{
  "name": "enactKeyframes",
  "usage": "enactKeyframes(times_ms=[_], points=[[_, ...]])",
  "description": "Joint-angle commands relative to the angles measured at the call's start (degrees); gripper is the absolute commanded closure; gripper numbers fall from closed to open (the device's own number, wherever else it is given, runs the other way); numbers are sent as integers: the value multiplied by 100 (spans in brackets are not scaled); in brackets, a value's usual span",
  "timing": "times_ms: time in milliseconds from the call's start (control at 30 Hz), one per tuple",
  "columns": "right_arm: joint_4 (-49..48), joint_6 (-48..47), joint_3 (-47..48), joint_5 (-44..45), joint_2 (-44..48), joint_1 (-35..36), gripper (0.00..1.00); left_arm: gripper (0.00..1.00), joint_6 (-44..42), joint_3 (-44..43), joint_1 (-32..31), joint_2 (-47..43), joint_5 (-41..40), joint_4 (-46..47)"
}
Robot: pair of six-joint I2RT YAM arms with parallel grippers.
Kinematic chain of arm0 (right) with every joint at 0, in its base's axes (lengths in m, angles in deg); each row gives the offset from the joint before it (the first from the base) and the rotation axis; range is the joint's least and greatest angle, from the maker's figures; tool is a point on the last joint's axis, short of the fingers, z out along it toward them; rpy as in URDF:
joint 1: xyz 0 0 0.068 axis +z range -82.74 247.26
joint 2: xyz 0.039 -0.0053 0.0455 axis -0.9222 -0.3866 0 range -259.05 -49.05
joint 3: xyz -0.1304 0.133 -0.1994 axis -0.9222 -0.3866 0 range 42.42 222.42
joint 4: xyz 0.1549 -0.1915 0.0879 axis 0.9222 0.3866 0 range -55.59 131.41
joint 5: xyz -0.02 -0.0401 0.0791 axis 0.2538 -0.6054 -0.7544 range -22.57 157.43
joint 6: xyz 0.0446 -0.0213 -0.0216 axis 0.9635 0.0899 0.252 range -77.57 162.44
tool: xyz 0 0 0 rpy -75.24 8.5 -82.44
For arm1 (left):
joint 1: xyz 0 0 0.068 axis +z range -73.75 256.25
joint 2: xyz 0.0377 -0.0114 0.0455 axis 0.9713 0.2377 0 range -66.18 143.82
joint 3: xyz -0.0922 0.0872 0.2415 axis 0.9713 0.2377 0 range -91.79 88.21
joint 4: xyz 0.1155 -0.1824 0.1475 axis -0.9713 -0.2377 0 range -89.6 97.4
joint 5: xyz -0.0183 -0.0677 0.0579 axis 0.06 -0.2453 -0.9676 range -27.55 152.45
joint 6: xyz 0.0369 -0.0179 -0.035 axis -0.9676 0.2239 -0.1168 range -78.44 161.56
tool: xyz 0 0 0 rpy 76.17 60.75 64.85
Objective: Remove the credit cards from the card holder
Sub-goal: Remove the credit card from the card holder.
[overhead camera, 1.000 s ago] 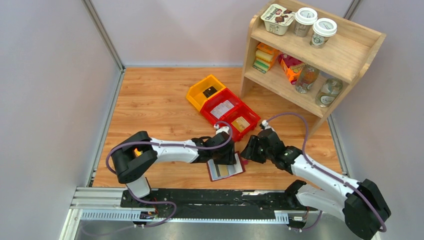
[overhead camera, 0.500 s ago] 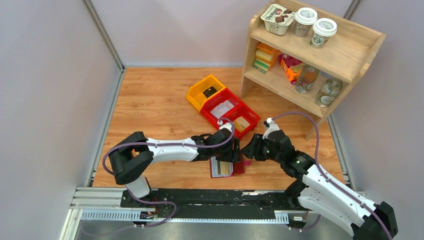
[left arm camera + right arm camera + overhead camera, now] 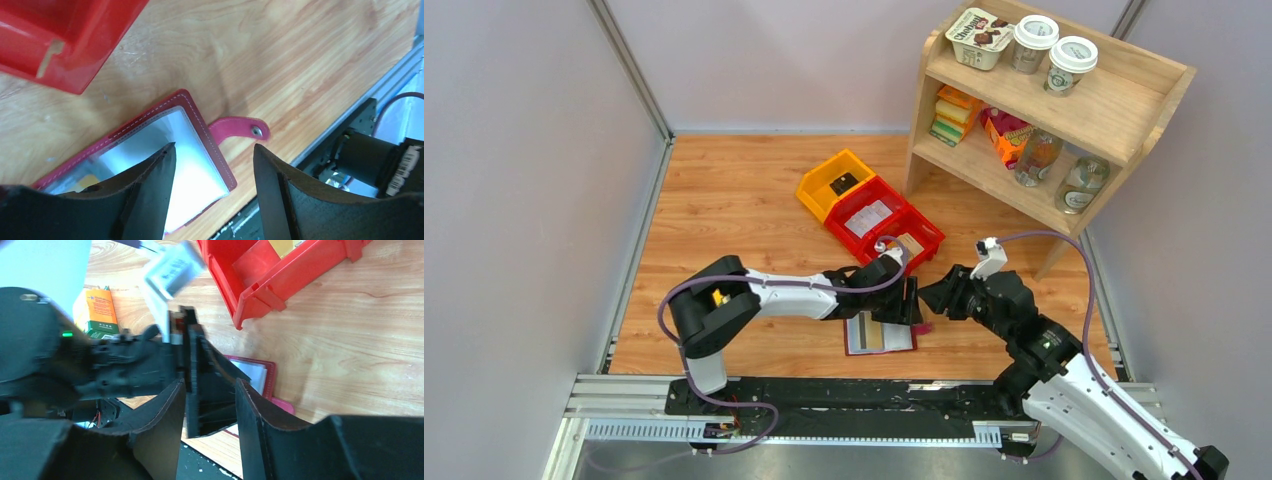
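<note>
Card holder [image 3: 175,122] beneath left hand [image 3: 212,150]

Black-and-white arms [image 3: 794,293], purple cables [image 3: 1044,234]

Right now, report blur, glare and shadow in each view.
Top external: sharp and evenly lit, with no strong glare. Left wrist: the card holder has its clear pocket washed out by glare, and the left gripper shows only as dark, featureless fingers. Right wrist: the white tag is blurred, and the left arm close by reads as a dark mass.
</note>
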Motion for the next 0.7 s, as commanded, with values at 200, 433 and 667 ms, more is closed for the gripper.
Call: enactKeyframes(times_ms=[200,433,667], points=[[-179,-129,-42,-207,174,31,57,34,-143,-286,1,231,116,-17],[-846,-50,-261,-973,148,31,57,32,-644,-532,150,-832,-622,-633],[-1822,293,-578,-1650,-141,31,57,31,-812,-339,431,-1789,-1255,-1230]])
